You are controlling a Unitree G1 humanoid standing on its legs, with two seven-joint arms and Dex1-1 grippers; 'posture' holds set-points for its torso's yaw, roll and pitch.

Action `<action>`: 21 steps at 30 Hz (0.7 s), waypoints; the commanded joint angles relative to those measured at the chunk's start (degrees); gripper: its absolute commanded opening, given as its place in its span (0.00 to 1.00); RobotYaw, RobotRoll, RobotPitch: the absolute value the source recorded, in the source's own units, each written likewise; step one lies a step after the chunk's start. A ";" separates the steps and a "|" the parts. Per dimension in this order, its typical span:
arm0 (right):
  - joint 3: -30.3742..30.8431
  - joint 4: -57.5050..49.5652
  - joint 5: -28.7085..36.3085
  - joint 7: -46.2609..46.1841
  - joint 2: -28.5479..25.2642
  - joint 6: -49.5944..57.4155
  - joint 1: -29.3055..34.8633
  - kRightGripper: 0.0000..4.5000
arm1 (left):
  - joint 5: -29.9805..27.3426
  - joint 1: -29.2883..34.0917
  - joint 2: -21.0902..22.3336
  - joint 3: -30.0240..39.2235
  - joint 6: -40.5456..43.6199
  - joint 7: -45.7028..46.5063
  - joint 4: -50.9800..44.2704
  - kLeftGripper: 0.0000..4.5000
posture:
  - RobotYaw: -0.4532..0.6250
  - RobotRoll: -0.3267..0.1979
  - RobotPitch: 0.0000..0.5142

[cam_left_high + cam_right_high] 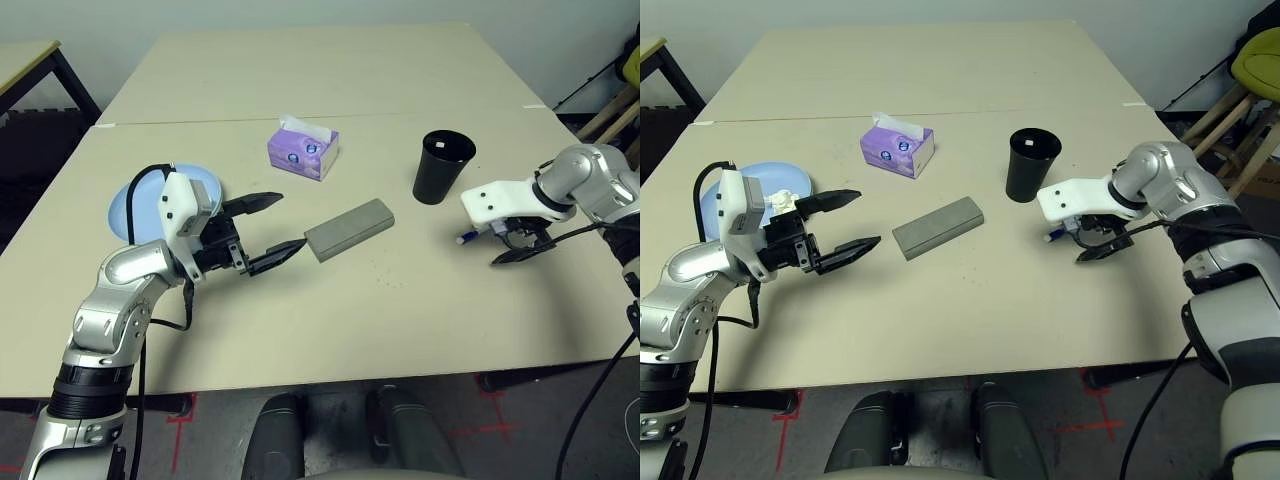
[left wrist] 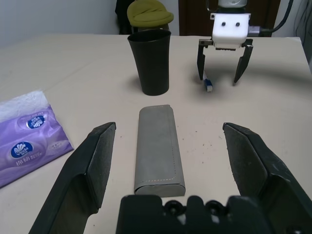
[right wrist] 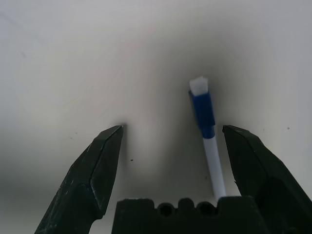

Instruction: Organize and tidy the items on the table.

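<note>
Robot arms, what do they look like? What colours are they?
Both arms are shiny silver with rounded joints. Each wrist is a white block, and thin black cables loop along both arms. The left gripper and the right gripper each have two pointed black fingers.

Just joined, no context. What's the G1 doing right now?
Tidying a beige table. The left gripper, jaws open, is lined up with the end of the grey glasses case, not touching it. The right gripper, jaws open, hangs over a white pen with a blue section lying beside the black cup. A blue plate sits behind the left arm.
</note>
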 commanded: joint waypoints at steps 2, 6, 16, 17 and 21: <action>2.25 4.31 -3.59 -1.88 1.93 -3.94 -2.54 1.00 | -0.67 1.11 -0.01 0.42 1.15 0.77 -2.13 1.00 | 0.51 0.62 0.19; 4.95 7.07 -7.76 -4.85 3.26 -8.18 -4.61 1.00 | -0.87 1.45 0.17 0.70 1.92 1.18 -3.08 1.00 | 0.51 0.62 0.20; 6.40 10.92 -10.75 -6.44 5.33 -12.76 -7.47 1.00 | -1.12 1.03 0.37 0.68 3.21 1.40 -3.74 1.00 | 0.50 0.62 0.21; 6.46 11.07 -10.87 -6.53 5.46 -12.94 -7.62 1.00 | -1.10 0.99 0.36 0.61 3.27 1.36 -3.77 1.00 | 0.50 0.62 0.21; 6.76 11.44 -11.24 -6.57 5.72 -13.69 -7.64 1.00 | -1.10 0.83 0.26 0.45 3.57 1.40 -3.93 1.00 | 0.50 0.62 0.22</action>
